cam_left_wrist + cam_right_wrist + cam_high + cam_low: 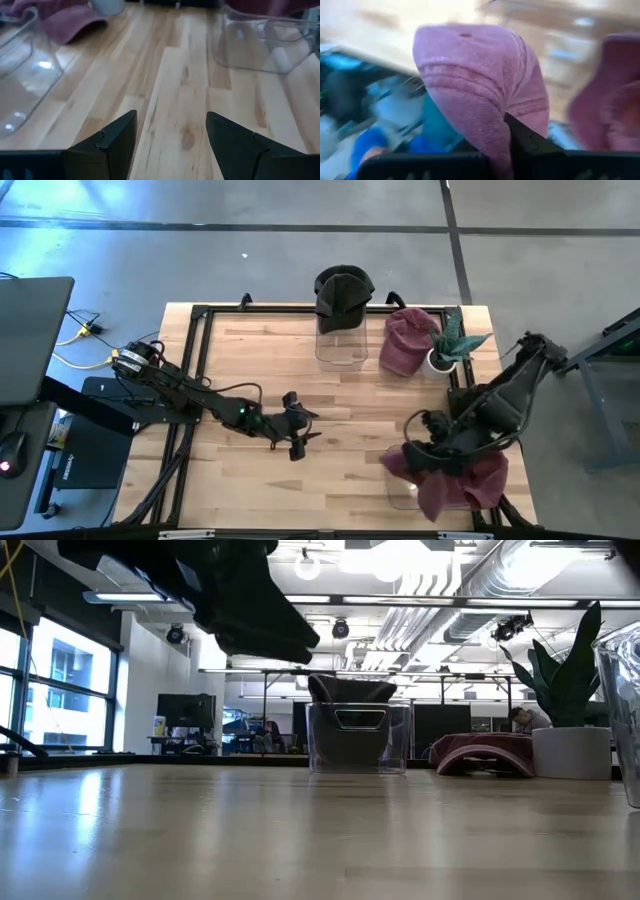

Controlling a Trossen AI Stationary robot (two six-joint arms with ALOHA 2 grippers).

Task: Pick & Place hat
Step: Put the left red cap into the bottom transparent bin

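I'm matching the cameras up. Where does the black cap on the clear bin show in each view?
High view: black cap at top centre, on the clear bin.
Low view: centre, its dark crown above the bin rim.
Left wrist view: not in it.
Right wrist view: not in it.
Shared landmark: the potted plant, right of the cap in both.

A: Hats on the bench?
B: Three. Black cap (342,288) sits atop the far clear bin. Maroon cap (405,342) lies flat beside the plant.
A: Third?
B: Maroon hat (462,480), crumpled, pinched up over the near-right bin.
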